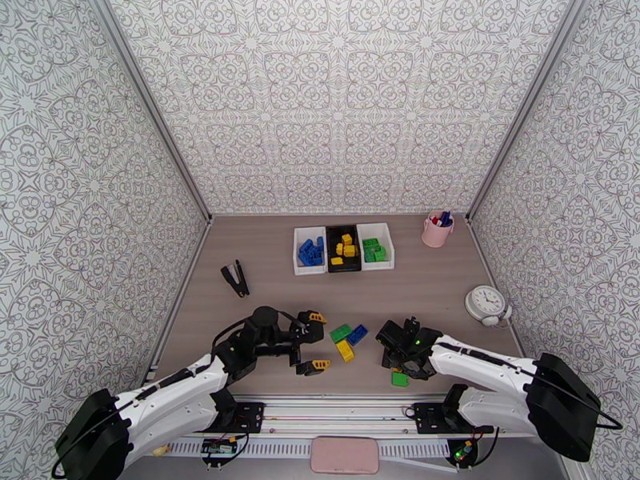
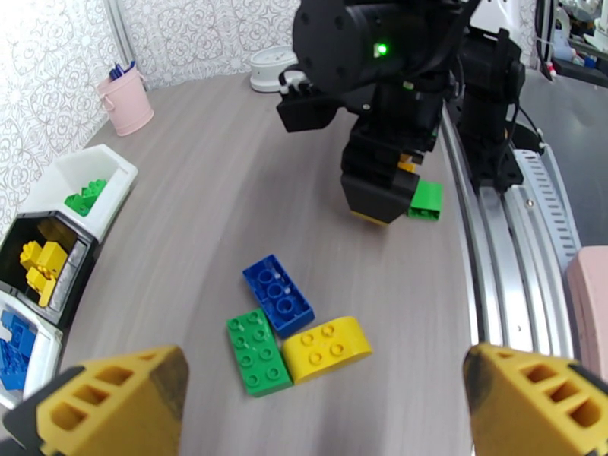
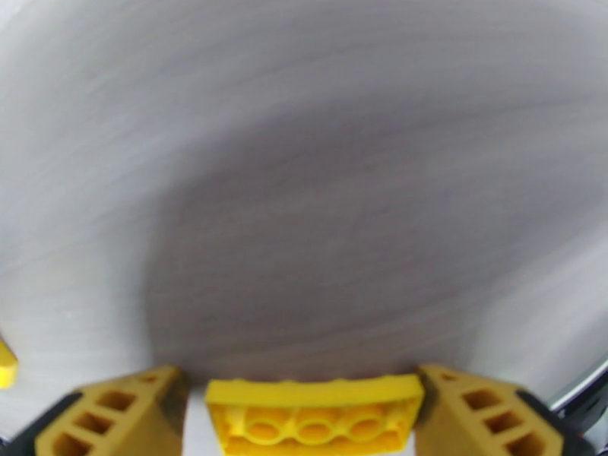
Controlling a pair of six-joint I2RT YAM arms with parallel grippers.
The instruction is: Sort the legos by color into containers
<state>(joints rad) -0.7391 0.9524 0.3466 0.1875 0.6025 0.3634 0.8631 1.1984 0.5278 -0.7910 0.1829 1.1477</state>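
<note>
The left gripper [image 1: 318, 342] hangs with its jaws spread wide, holding nothing. Its yellow fingers [image 2: 114, 400] frame a loose trio on the counter [image 1: 264, 258]: a green brick [image 2: 258, 351], a blue brick [image 2: 278, 294] and a rounded yellow brick [image 2: 327, 347], huddled together and touching or nearly so. Just right of them the right gripper [image 2: 378, 210] points down at the counter, and a flat yellow brick [image 3: 315, 416] lies between its fingers [image 3: 486, 416]. One finger looks to touch the brick's end and a thin gap seems to show at the other (the close view is blurred), so I cannot tell whether the brick is clamped. A second green brick [image 1: 399, 378] lies just beside that gripper, toward the near edge. At the back three bins stand side by side in a row: the left white bin [image 1: 296, 254] with blue legos [image 1: 310, 251], the black bin [image 1: 344, 269] with yellow legos [image 1: 345, 248], and the right white bin [image 1: 391, 248] with green legos [image 1: 374, 250]. A pink cup [image 1: 438, 230], a clock [image 1: 486, 304] and a stapler [image 1: 235, 278] sit apart from them.
</note>
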